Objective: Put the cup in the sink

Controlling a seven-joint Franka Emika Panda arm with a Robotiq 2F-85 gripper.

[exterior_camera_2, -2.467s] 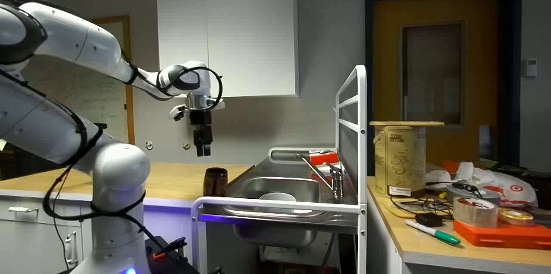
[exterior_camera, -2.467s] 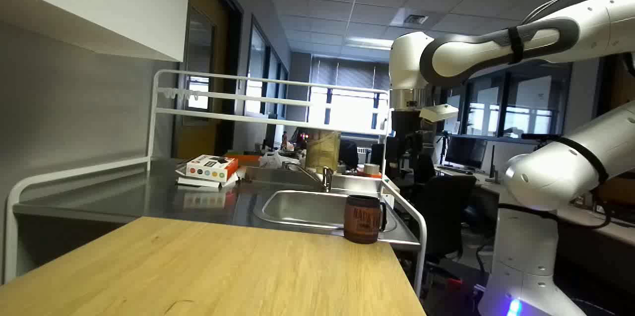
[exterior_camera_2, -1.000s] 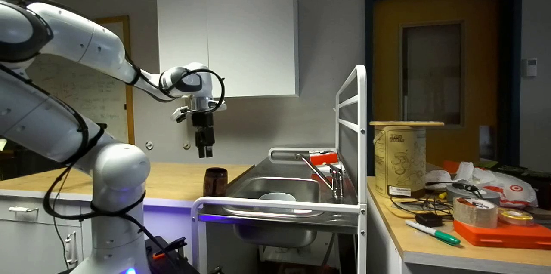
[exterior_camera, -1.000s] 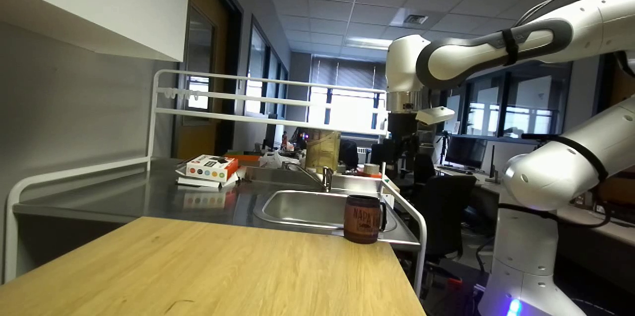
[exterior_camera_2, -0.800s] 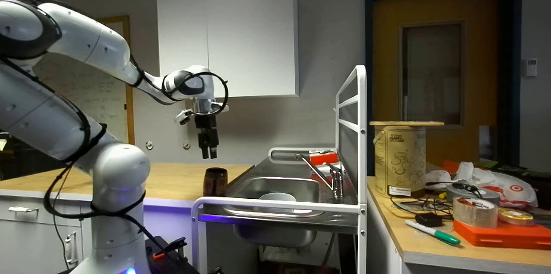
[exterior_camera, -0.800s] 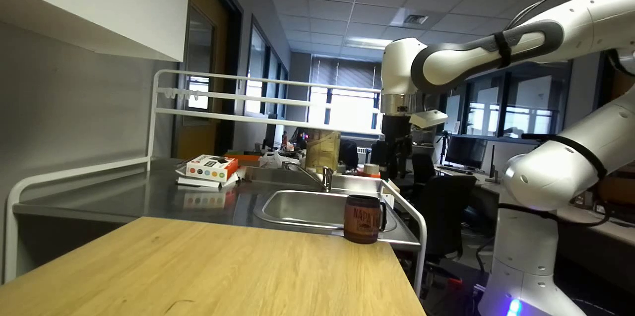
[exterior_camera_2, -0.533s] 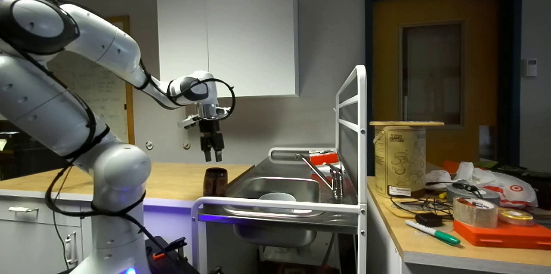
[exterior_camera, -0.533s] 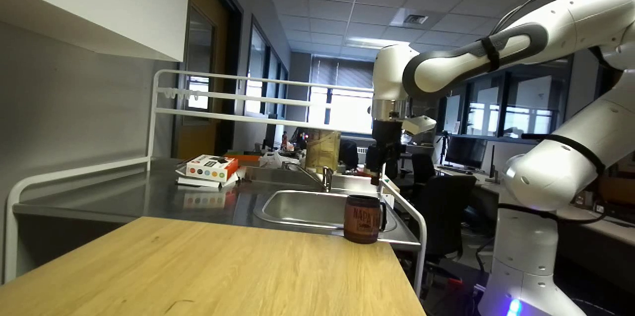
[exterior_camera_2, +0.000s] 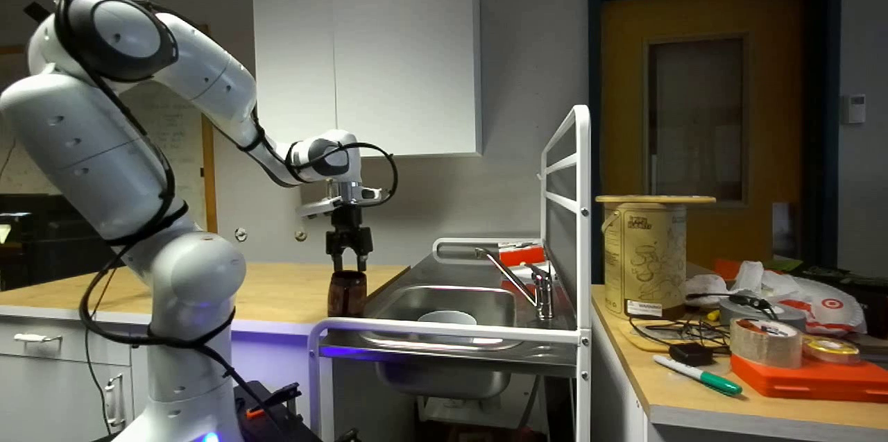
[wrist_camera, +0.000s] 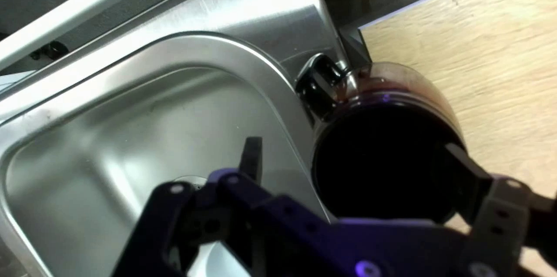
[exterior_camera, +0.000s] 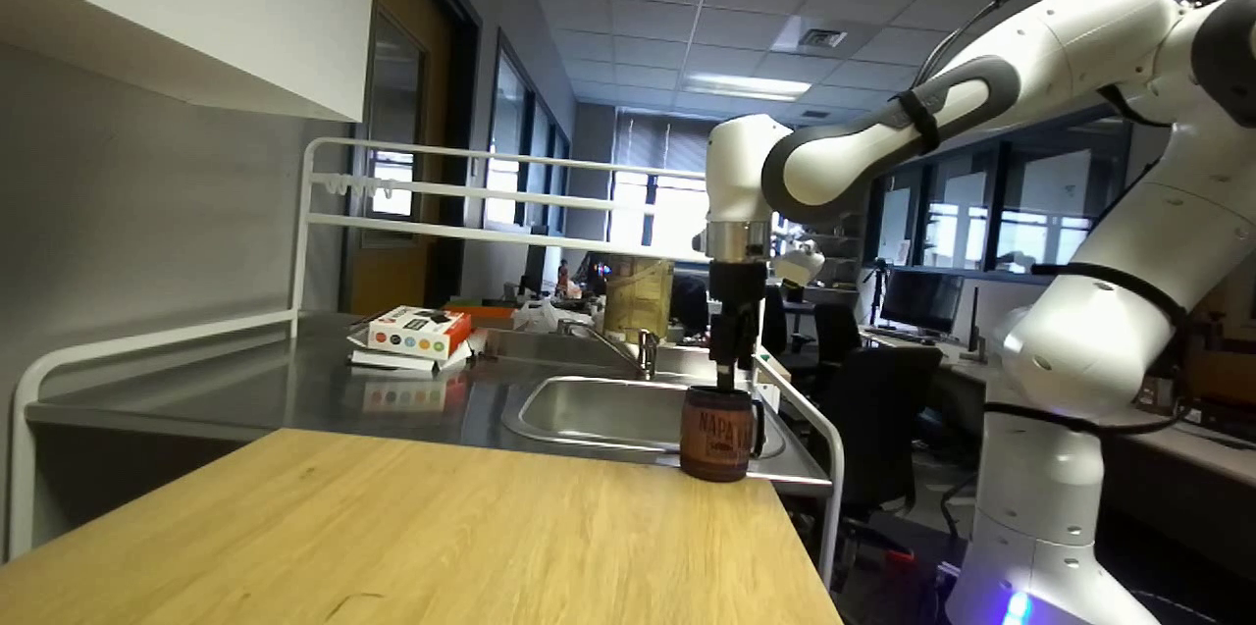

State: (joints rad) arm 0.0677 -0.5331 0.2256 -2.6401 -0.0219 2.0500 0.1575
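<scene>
The dark reddish-brown cup [exterior_camera: 714, 437] stands upright at the corner of the wooden tabletop [exterior_camera: 442, 527], beside the sink [exterior_camera: 579, 409]. The cup [exterior_camera_2: 346, 296] and the sink [exterior_camera_2: 485, 300] show in both exterior views. My gripper [exterior_camera_2: 349, 266] is open, pointing down, with its fingertips at about the height of the cup's rim. In the wrist view, one finger of the gripper [wrist_camera: 352, 151] is over the sink basin [wrist_camera: 174, 116]. The other overlaps the far side of the mouth of the cup [wrist_camera: 383, 151]; I cannot tell whether its tip is inside. The cup's handle points toward the sink's near corner.
A white rail [exterior_camera_2: 444, 329] runs along the sink's edge, and a taller white rack [exterior_camera_2: 583, 220] stands behind the faucet [exterior_camera_2: 544, 296]. A white round object [exterior_camera_2: 447, 318] lies in the sink. A box [exterior_camera: 417, 333] lies on the metal counter.
My gripper has come down over the cup and shifted toward the sink side. Its fingers are still wide open. The cup has not moved.
</scene>
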